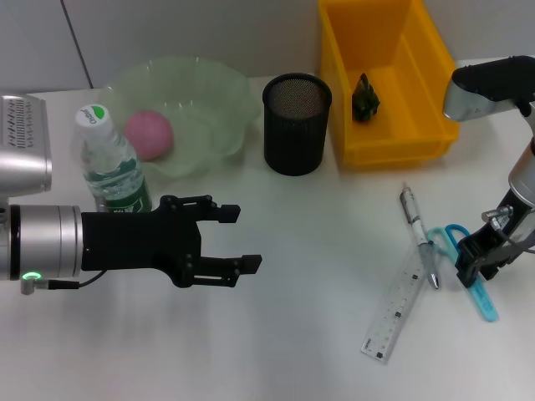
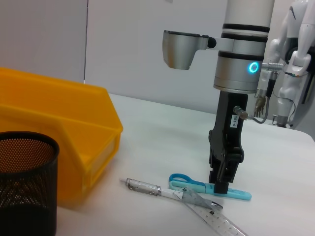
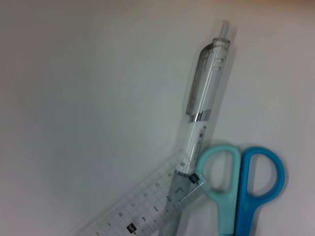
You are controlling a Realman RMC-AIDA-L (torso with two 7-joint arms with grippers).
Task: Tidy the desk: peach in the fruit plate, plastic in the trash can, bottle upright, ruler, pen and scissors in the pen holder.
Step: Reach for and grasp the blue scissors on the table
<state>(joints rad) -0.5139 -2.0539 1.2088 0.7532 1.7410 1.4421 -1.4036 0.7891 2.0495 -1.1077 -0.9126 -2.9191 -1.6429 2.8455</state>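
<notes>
While the right claw point(image 1: 478, 272) stands lowered on the blue-handled scissors point(image 1: 486, 308) near the right edge of the white table point(image 1: 292, 334), its black fingers look nearly closed around the scissors' body, though a firm grip cannot be told. Just beside that claw, toward the table's middle, the clear plastic pen point(image 1: 420, 236) lies across the transparent ruler point(image 1: 399, 311), touching the scissor loops. Beyond it sits the yellow plastic bin point(image 1: 380, 79) holding a dark crumpled scrap point(image 1: 364, 98), with the black mesh pen holder point(image 1: 297, 123) alongside. The left claw point(image 1: 247, 240) hovers empty, fingers spread wide; behind it stands the upright clear water bottle point(image 1: 111, 164), and the pink peach point(image 1: 148, 134) rests in the pale green plate point(image 1: 224, 100).
</notes>
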